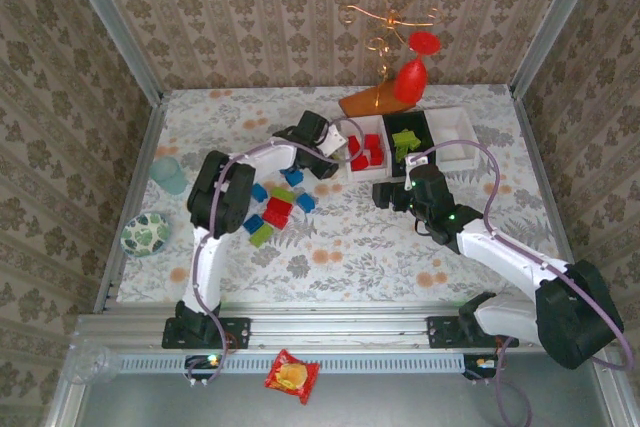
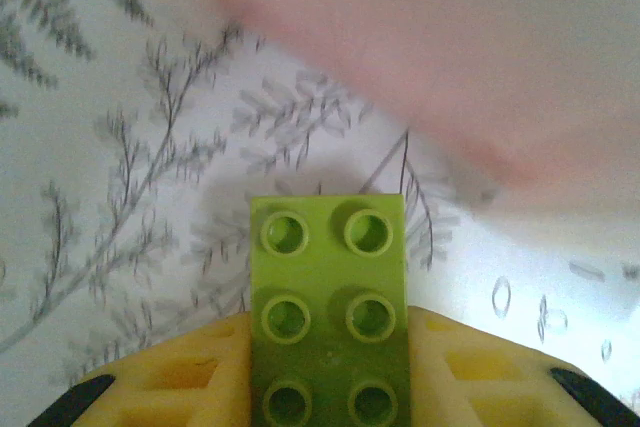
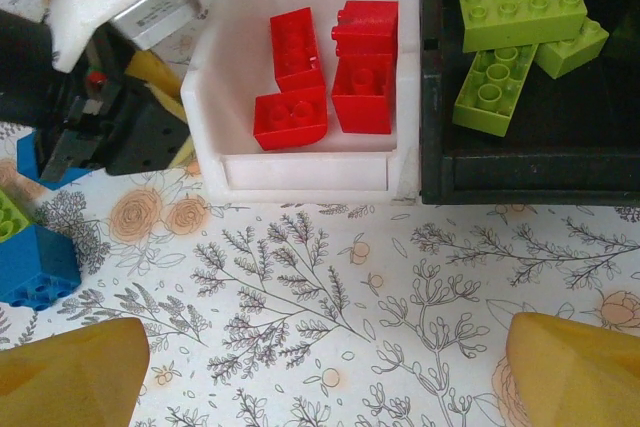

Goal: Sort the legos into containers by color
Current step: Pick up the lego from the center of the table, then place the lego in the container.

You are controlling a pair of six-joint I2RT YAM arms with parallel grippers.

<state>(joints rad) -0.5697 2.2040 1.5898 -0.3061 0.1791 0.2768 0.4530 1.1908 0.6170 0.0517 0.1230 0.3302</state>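
Observation:
My left gripper (image 2: pixel 328 347) is shut on a lime green lego (image 2: pixel 328 267), its yellow fingers (image 2: pixel 190 377) pressed against both long sides, low over the patterned cloth. From above, the left gripper (image 1: pixel 330 157) sits just left of the white container (image 1: pixel 352 169) that holds red legos (image 3: pixel 330 72). The black container (image 3: pixel 500 182) beside it holds lime green legos (image 3: pixel 515 37). A second white container (image 1: pixel 458 137) stands at the right end. My right gripper (image 3: pixel 325 377) hangs open in front of the containers with nothing between its fingers. Several loose red, blue and green legos (image 1: pixel 277 209) lie by the left arm.
A teal cup (image 1: pixel 170 175) and a patterned green bowl (image 1: pixel 146 234) stand at the table's left edge. A wire ornament on a wooden base (image 1: pixel 385 97) stands behind the containers. A red snack packet (image 1: pixel 291 375) lies on the near rail. Blue legos (image 3: pixel 38 267) lie left of my right gripper.

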